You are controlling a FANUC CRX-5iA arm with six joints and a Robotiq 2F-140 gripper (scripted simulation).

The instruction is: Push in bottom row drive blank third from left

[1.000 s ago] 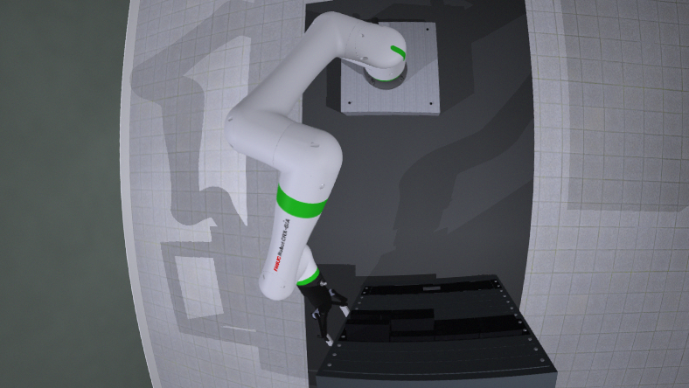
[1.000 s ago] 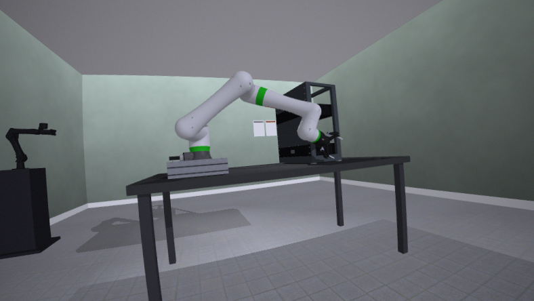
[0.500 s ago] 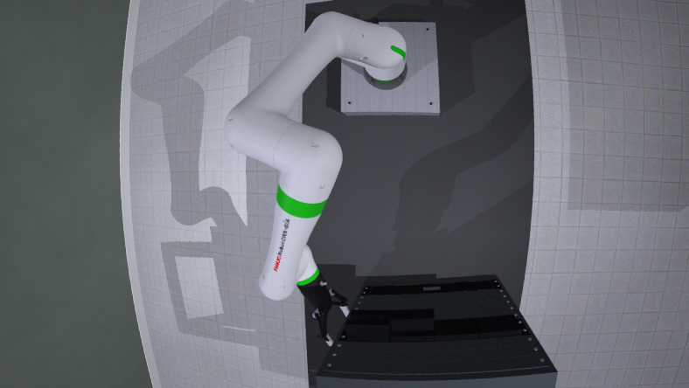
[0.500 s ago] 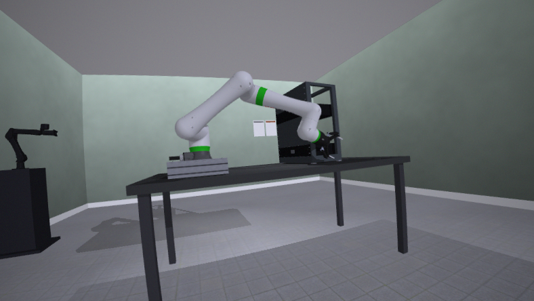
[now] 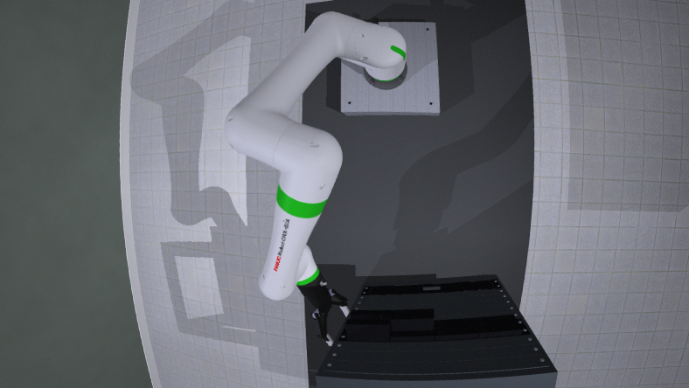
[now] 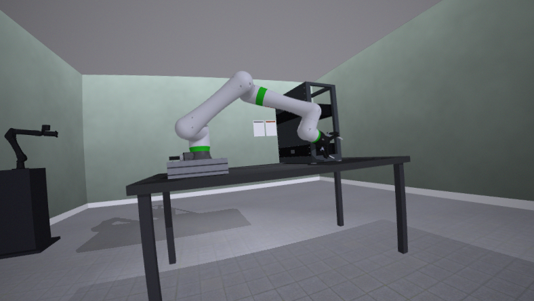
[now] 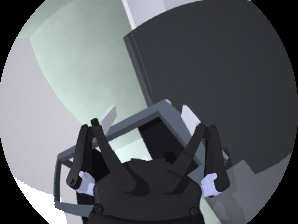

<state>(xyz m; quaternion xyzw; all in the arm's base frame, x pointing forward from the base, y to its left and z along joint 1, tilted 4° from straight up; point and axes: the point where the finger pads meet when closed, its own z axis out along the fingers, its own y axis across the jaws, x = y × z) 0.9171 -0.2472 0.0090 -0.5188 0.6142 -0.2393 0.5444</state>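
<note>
Flanking jaws wide beside rack

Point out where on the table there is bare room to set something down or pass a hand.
The widest bare stretch of the table lies between the arm's base plate and the rack. A narrower strip runs along the table's far side past the base plate. It is crowded at the rack's corner, where the open, empty pincer sits close beside it.

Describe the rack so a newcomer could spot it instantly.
Start at the long black table: the white arm's grey base plate sits toward one end. The rack stands toward the other end, a tall black open-framed box by the arm's open, empty gripper. It is the only tall black frame on the table.
</note>
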